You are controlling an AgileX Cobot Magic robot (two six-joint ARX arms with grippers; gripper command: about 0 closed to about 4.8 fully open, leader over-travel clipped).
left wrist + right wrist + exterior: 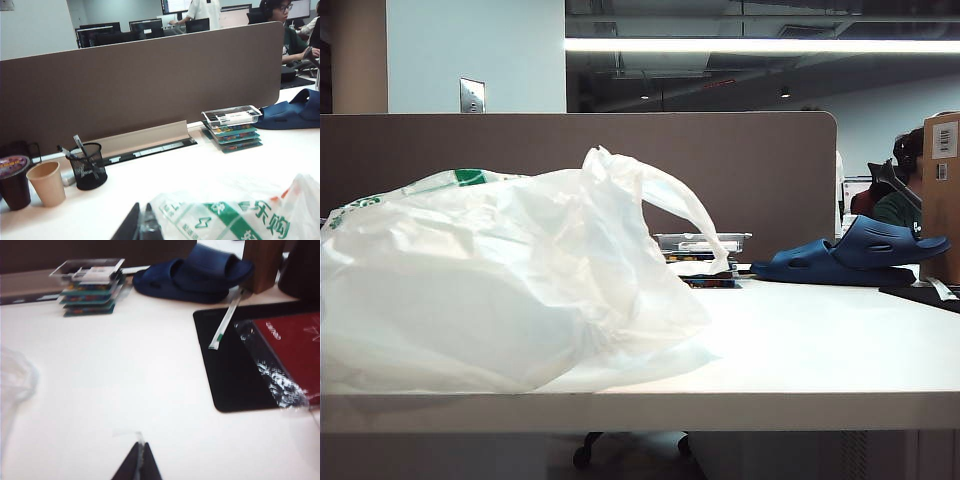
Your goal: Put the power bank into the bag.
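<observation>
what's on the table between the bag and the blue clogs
A stack of green-edged cases topped by a clear plastic tray sits between the bag and the clogs, clearest in the left wrist view.

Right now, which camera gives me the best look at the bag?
The exterior view: the bag lies whole on the table's left side, one loop handle arching up. The left wrist view shows only its green-printed edge beside the shut left gripper; the right wrist view catches a blurred sliver.

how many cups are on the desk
3, all in the left wrist view: a tan paper cup beside the black mesh pen holder, a dark cup touching its other side, and a black mug behind the dark cup. Others may be hidden behind the bag.
</observation>
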